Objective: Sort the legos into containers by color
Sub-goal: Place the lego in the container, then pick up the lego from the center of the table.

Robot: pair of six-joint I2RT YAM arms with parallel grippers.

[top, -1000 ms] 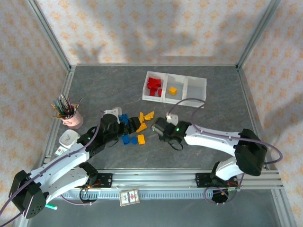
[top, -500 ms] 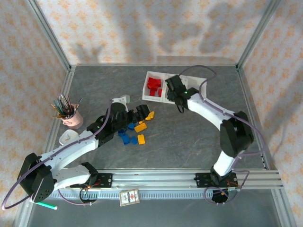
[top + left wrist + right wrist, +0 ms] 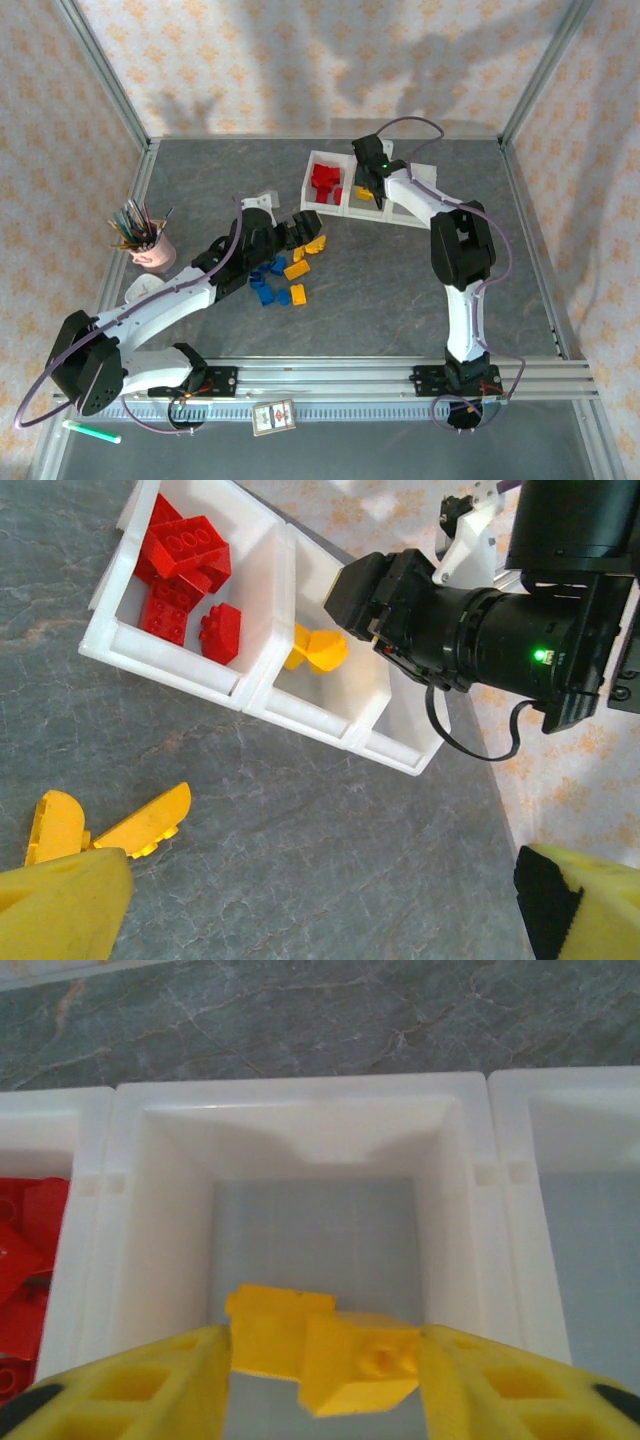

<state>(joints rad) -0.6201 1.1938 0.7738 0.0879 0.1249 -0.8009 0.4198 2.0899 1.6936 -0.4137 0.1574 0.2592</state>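
Hovering over middle bin (image 3: 290, 1110): right claw (image 3: 325, 1375) half-open, gripping nothing, 2 yellow legos (image 3: 360, 1360) beneath; left claw (image 3: 320, 890) wide, empty.

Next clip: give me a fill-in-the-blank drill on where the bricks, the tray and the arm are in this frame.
1. The bricks in the tray's left compartment are all ___.
2. The right gripper hangs over the ___ compartment, above the yellow bricks lying in it.
3. The pens stand in a cup coloured ___.
4. The loose bricks on the table are yellow and ___.

Missing words: red; middle; pink; blue.
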